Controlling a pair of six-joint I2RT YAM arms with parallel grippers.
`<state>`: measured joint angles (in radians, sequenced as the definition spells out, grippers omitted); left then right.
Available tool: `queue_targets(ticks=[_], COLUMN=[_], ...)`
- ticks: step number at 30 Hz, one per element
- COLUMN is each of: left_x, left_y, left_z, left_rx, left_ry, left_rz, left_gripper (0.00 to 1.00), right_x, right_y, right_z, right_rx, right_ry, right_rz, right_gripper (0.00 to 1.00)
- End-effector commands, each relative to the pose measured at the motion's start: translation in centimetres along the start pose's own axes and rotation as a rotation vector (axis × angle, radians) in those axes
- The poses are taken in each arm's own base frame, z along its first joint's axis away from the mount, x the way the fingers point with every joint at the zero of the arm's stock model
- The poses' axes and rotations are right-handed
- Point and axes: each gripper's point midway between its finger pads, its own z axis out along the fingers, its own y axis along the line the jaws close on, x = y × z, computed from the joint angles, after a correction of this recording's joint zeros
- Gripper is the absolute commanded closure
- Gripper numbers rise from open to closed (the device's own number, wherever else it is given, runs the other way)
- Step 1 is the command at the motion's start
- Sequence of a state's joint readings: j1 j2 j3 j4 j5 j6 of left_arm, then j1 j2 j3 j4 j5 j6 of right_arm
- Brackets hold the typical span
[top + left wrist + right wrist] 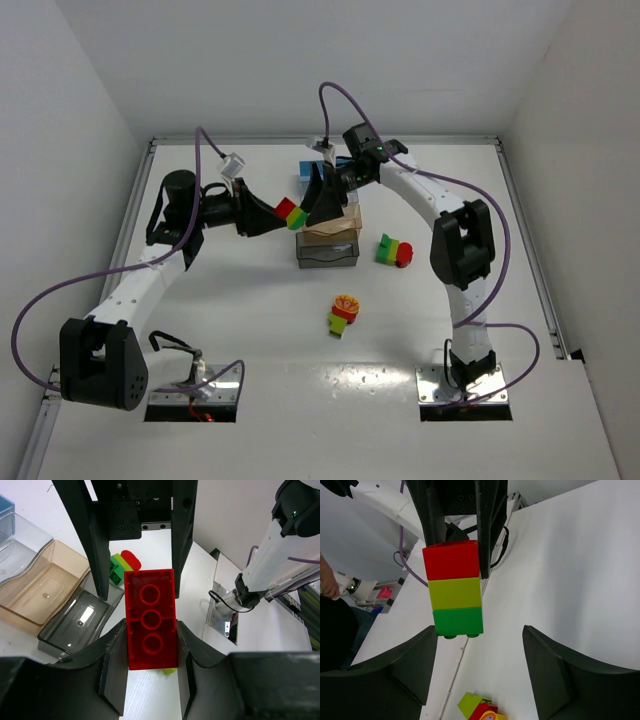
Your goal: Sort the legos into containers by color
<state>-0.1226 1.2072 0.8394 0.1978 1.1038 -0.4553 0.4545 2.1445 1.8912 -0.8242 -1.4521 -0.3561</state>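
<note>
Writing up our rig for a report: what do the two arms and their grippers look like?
Left arm and right arm match: white link shells, bulky black joints. A purple cable loops along each. Fingers are matte black and curved; a small green light glows near the right wrist.

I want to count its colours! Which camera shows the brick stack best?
The right wrist view: the brick stack is side-on, red, yellow, green all clear. The left wrist view shows mostly its red hollow underside; the top view shows it tiny.

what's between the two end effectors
A red-yellow-green lego stack, gripped by the left end effector, just short of the open right end effector. The top view shows it.
</note>
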Motion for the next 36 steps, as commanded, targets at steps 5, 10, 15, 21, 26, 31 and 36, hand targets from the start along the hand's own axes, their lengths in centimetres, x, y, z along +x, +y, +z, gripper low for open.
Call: queue_targets(ticks=[5, 10, 15, 21, 26, 31, 36], left_x=[-0.6, -0.4, -0.5, -0.5, -0.8, -1.4, -2.1], left_y=[-0.3, -0.2, -0.1, 0.6, 0.7, 0.4, 0.1], left_z=[-0.1, -0.1, -0.1, 0.0, 0.1, 0.1, 0.2], left_rx=[0.022, 0.022, 0.013, -0.015, -0.023, -0.017, -0.004], left_ry=[-0.024, -0.024, -0.027, -0.035, -0.043, -0.056, -0.063], left_rz=[0.060, 0.060, 0.060, 0.040, 0.030, 0.036, 0.041], left_gripper=[0.99, 0.99, 0.99, 0.83, 0.67, 0.55, 0.50], right_x=[-2.3, -2.9, -2.5, -2.6, -2.4, -2.4, -2.4], right_y=[2.7, 3.1, 3.0, 3.1, 3.5, 3.5, 3.5], right_z=[0.6, 1.4, 1.4, 1.4, 1.4, 1.4, 1.4], right_rx=[-0.076, -0.092, -0.092, -0.091, -0.092, -0.092, -0.092], right_ry=[-0.030, -0.023, -0.023, -0.027, -0.028, -0.028, -0.028], right_rz=[-0.072, -0.094, -0.071, -0.057, -0.057, -0.057, -0.047], right_gripper=[0.35, 0.35, 0.51, 0.92, 0.97, 0.98, 0.98])
